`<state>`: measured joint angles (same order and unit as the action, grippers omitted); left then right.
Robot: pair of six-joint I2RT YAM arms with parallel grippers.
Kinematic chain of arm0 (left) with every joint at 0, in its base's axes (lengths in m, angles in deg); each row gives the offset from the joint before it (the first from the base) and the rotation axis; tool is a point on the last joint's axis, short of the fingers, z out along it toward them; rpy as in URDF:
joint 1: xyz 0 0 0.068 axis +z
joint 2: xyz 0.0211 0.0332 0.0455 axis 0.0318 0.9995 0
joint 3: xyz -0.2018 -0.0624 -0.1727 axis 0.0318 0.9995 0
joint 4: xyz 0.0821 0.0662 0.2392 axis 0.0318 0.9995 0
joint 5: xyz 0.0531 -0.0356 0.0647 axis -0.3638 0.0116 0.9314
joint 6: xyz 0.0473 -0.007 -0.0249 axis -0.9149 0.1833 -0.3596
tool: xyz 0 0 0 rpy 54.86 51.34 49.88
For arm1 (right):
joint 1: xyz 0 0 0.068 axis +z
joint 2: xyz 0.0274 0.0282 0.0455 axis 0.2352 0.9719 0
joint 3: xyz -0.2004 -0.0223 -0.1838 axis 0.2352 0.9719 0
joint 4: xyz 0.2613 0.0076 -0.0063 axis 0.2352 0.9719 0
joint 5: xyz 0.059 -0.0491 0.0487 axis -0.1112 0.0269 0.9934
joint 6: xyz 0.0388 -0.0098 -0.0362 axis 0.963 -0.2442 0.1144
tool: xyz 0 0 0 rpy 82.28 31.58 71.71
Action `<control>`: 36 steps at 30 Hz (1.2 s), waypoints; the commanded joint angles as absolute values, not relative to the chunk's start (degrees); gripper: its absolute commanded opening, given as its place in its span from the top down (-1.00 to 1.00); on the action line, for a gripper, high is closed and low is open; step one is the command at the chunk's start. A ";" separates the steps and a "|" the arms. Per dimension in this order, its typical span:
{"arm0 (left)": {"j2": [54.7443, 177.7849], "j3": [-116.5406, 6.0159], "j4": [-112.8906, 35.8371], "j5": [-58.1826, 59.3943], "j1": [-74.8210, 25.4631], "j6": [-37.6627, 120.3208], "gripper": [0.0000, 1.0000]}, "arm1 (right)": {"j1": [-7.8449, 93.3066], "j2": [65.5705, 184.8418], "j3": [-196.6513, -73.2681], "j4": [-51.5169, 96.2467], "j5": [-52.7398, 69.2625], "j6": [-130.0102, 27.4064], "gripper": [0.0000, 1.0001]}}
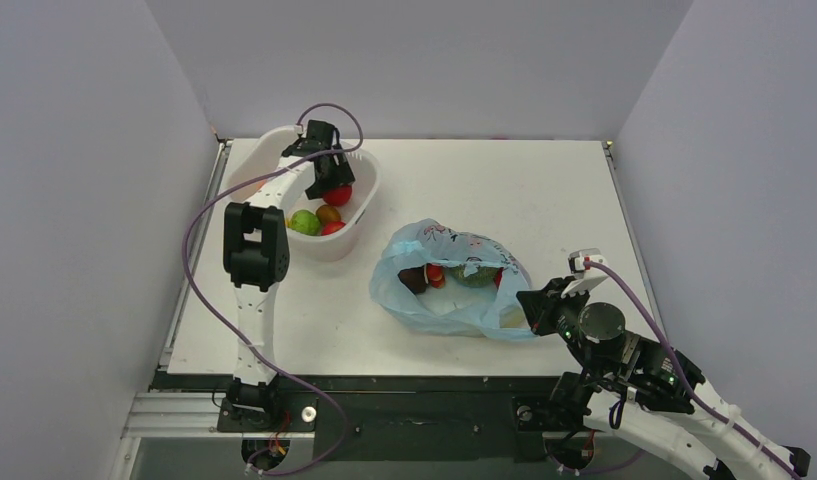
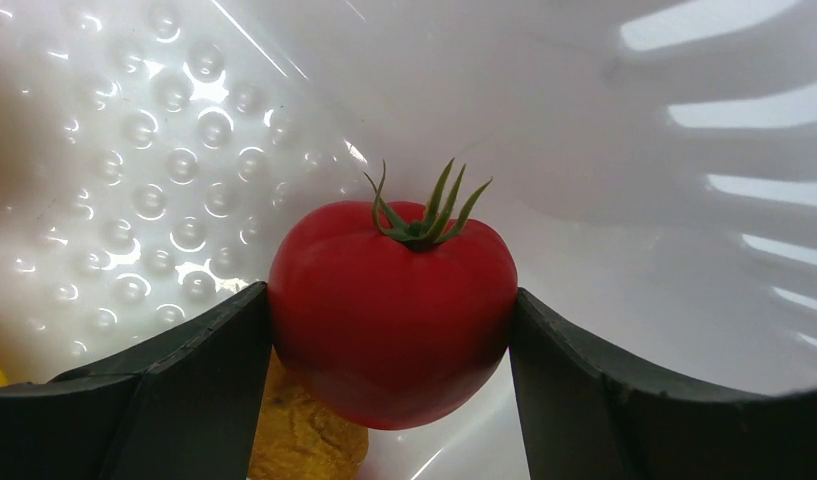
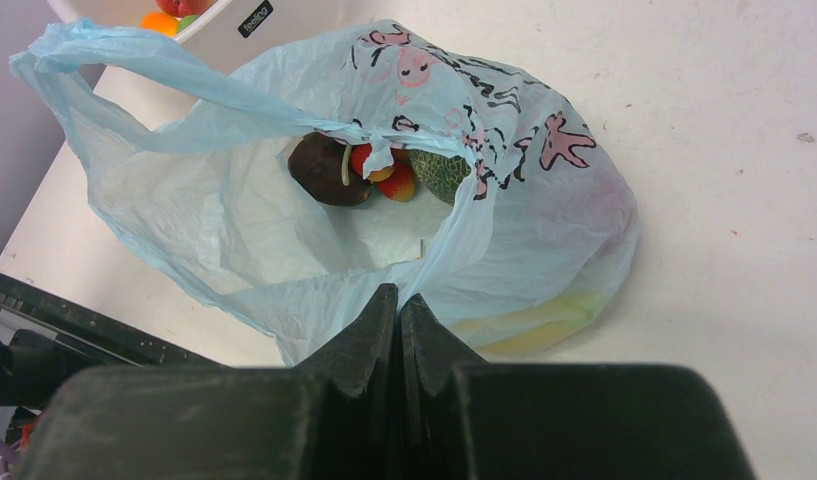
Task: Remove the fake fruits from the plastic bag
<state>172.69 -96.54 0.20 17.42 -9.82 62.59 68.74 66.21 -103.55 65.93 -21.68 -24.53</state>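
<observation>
There are 2 arms, 1 plastic bag (image 3: pixel 544 230) and 1 white tub (image 1: pixel 334 246) on the desk (image 1: pixel 504 180).

Inside the bag I count 5 things. They are 1 dark brown piece (image 3: pixel 324 168), 1 bunch of red-orange balls (image 3: pixel 384 175), 1 green ribbed gourd (image 3: pixel 439 175), 1 red piece at the gourd's right end, and 1 yellow piece (image 3: pixel 544 325) that shows dimly through the film. The first 3 sit close together at the far side of the bag's open mouth.

In the tub, from above, I count 6 things. They are 1 red fruit (image 2: pixel 392 310) with a green stalk, 1 lime-green piece (image 1: pixel 304 222), 1 brown-orange piece (image 1: pixel 328 213), 1 more red piece (image 1: pixel 332 228), and 1 yellow piece and 1 orange piece partly behind the arm.

The left arm reaches far forward with its elbow bent, and the left gripper (image 1: pixel 334 185) points down into the tub. Its jaws are clamped on the red fruit, 1 jaw on each side. The fruit is low in the tub, above a rough orange piece.

The right arm is folded low by the front right of the desk. The right gripper (image 3: pixel 399 300) has its jaws pressed together, pinching the near rim of the bag, and the film pulls tight toward them.

The tub sits at the back left, close to the desk's left edge. The bag lies in the middle, near the front edge. The tub and bag are near each other but apart. A wide stretch of white desk shows behind the bag and to its right.
</observation>
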 commanded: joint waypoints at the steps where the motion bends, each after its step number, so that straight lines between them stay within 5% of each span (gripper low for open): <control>1: 172.76 -95.86 -0.73 17.53 -10.01 63.26 0.61 | 68.54 65.71 -103.51 64.13 -22.89 -24.69 1.00; 3: 172.92 -96.01 -0.43 17.48 -9.97 62.93 0.44 | 68.54 65.74 -103.53 64.12 -22.81 -24.74 1.00; 8: 170.79 -95.58 -0.02 18.35 -9.96 61.00 -0.47 | 68.53 65.58 -103.46 63.98 -22.70 -24.76 1.00; 10: 169.14 -95.44 0.34 18.79 -9.83 60.23 -0.63 | 68.54 65.57 -103.45 63.90 -22.65 -24.72 1.00; 26: 142.03 -82.73 -4.20 12.47 -10.59 61.08 -0.85 | 68.53 65.55 -103.27 63.63 -21.61 -25.07 1.00; 36: 110.34 -55.18 -17.86 9.10 -29.43 56.78 -0.83 | 68.70 65.60 -103.33 63.57 -20.83 -25.38 1.00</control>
<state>120.89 -63.84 -9.62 11.04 -23.09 59.00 68.74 66.12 -103.38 65.47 -21.36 -24.58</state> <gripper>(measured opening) 0.920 0.003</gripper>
